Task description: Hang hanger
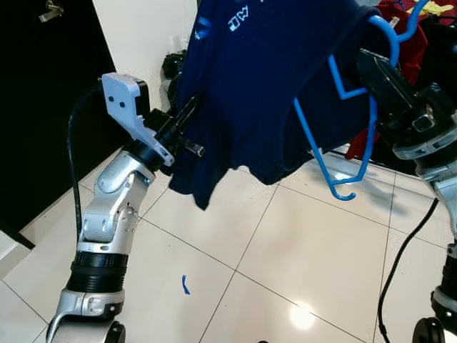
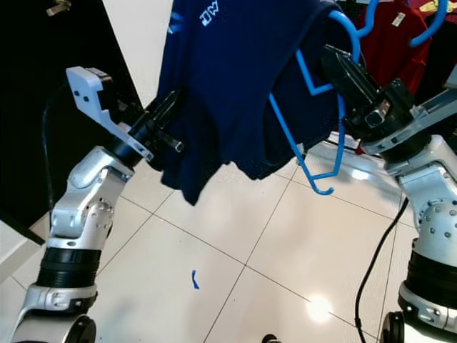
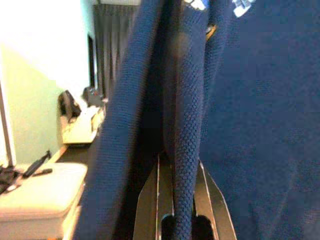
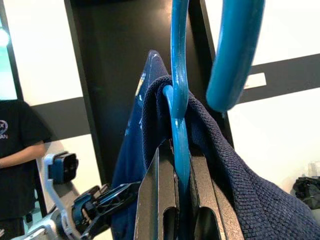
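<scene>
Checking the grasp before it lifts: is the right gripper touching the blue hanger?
Touching. The right wrist view shows the blue hanger pinched between the right gripper's fingers.

Blue plastic hanger (image 1: 343,136) held up high, tilted. Navy shirt (image 1: 264,78) draped over it, hem hanging loose.

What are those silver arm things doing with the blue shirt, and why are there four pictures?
They are a robot's two arms. Two pictures come from cameras in its head, looking down; two come from cameras on its wrists. The right gripper has its black fingers closed on a blue hanger with a navy shirt draped on it. The left gripper pinches a fold of that shirt. Below is white tiled floor with a small blue scrap on it. A person in black stands nearby.
</scene>
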Tool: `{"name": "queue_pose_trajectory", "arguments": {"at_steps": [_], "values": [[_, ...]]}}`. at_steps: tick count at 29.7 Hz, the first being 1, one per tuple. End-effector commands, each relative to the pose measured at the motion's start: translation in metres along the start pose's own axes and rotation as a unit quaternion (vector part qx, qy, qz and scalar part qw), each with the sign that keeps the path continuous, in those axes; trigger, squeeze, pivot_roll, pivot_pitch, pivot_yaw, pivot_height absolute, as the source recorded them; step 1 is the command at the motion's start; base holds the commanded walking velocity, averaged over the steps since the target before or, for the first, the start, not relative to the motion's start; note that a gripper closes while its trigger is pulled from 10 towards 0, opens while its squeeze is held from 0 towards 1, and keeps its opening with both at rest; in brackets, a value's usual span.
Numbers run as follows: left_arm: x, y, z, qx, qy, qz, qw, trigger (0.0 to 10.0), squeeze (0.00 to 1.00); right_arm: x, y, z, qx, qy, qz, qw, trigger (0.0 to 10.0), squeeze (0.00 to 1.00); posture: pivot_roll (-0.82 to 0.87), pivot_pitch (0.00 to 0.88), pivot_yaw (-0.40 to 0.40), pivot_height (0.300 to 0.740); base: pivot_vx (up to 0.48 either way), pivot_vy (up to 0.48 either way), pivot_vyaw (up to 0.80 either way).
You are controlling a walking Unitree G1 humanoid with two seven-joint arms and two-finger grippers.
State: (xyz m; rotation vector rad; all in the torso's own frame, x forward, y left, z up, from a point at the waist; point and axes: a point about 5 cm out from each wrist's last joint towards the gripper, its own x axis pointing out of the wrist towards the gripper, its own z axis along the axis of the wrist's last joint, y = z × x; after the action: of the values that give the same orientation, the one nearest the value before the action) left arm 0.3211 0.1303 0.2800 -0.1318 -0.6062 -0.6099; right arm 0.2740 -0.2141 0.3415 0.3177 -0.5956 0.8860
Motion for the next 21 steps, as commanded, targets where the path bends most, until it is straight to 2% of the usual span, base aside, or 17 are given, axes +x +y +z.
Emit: {"name": "queue_pose_trajectory", "arguments": {"at_steps": [1, 7, 9, 10, 11, 12, 13, 14, 15, 16, 17, 18, 19, 21], "values": [[-0.005, -0.002, -0.004, -0.002, 0.013, -0.006, 1.0, 0.0, 0.0, 0.003, 0.0, 0.009, -0.019, -0.028, -0.003, 0.999, 10.0, 0.0, 0.0, 0.156, 0.049, 0.74, 0.0, 0.0, 0.0], [-0.011, -0.018, -0.011, -0.029, 0.031, -0.05, 0.998, 0.0, 0.0, 0.003, -0.011, 0.012, -0.03, -0.039, -0.048, 0.998, 10.0, 0.0, 0.0, 0.157, 0.049, 0.74, 0.0, 0.0, 0.0], [-0.021, -0.036, -0.016, -0.056, 0.053, -0.119, 0.99, 0.0, 0.0, 0.003, -0.019, 0.014, -0.03, -0.053, -0.081, 0.995, 10.0, 0.0, 0.0, 0.159, 0.05, 0.74, 0.0, 0.0, 0.0], [-0.021, -0.036, -0.016, -0.056, 0.053, -0.119, 0.99, 0.0, 0.0, 0.003, -0.019, 0.014, -0.03, -0.053, -0.081, 0.995, 10.0, 0.0, 0.0, 0.159, 0.05, 0.74, 0.0, 0.0, 0.0], [-0.028, -0.046, -0.019, -0.069, 0.067, -0.163, 0.982, 0.0, 0.0, 0.003, -0.022, 0.015, -0.027, -0.059, -0.094, 0.993, 10.0, 0.0, 0.01, 0.161, 0.049, 0.74, 0.0, 0.0, 0.0], [-0.028, -0.046, -0.019, -0.069, 0.067, -0.163, 0.982, 0.0, 0.0, 0.003, -0.022, 0.015, -0.027, -0.059, -0.094, 0.993, 10.0, 0.0, 0.01, 0.161, 0.049, 0.74, 0.0, 0.0, 0.0], [-0.038, -0.058, -0.022, -0.086, 0.085, -0.21, 0.97, 0.2, 0.0, 0.003, -0.025, 0.014, -0.022, -0.063, -0.1, 0.993, 10.0, 0.0, 0.01, 0.162, 0.048, 0.74, 0.0, 0.0, 0.0], [-0.038, -0.058, -0.022, -0.086, 0.085, -0.21, 0.97, 0.2, 0.0, 0.003, -0.025, 0.014, -0.022, -0.063, -0.1, 0.993, 10.0, 0.0, 0.01, 0.162, 0.048, 0.74, 0.0, 0.0, 0.0], [-0.047, -0.069, -0.024, -0.11, 0.1, -0.251, 0.957, 1.1, 0.0, 0.004, -0.025, 0.012, -0.017, -0.062, -0.101, 0.993, 10.0, 0.0, 0.01, 0.164, 0.046, 0.74, 0.0, 0.0, 0.0], [-0.047, -0.069, -0.024, -0.11, 0.1, -0.251, 0.957, 1.1, 0.0, 0.004, -0.025, 0.012, -0.017, -0.062, -0.101, 0.993, 10.0, 0.0, 0.01, 0.164, 0.046, 0.74, 0.0, 0.0, 0.0], [-0.053, -0.076, -0.025, -0.127, 0.11, -0.276, 0.946, 1.3, 0.0, 0.005, -0.025, 0.01, -0.013, -0.062, -0.101, 0.993, 10.0, 0.0, 0.01, 0.164, 0.046, 0.74, 0.0, 0.0, 0.0], [-0.053, -0.076, -0.025, -0.127, 0.11, -0.276, 0.946, 1.3, 0.0, 0.005, -0.025, 0.01, -0.013, -0.062, -0.101, 0.993, 10.0, 0.0, 0.01, 0.164, 0.046, 0.74, 0.0, 0.0, 0.0], [-0.057, -0.08, -0.027, -0.133, 0.118, -0.289, 0.941, 1.1, 0.0, 0.007, -0.024, 0.008, -0.01, -0.06, -0.101, 0.993, 10.0, 0.0, 0.01, 0.164, 0.046, 0.74, 0.0, 0.0, 0.0], [-0.056, -0.079, -0.028, -0.125, 0.118, -0.281, 0.944, 1.1, 0.0, 0.009, -0.025, 0.004, -0.007, -0.052, -0.104, 0.993, 10.0, 0.0, 0.01, 0.16, 0.043, 0.74, 0.0, 0.0, 0.0]]}}
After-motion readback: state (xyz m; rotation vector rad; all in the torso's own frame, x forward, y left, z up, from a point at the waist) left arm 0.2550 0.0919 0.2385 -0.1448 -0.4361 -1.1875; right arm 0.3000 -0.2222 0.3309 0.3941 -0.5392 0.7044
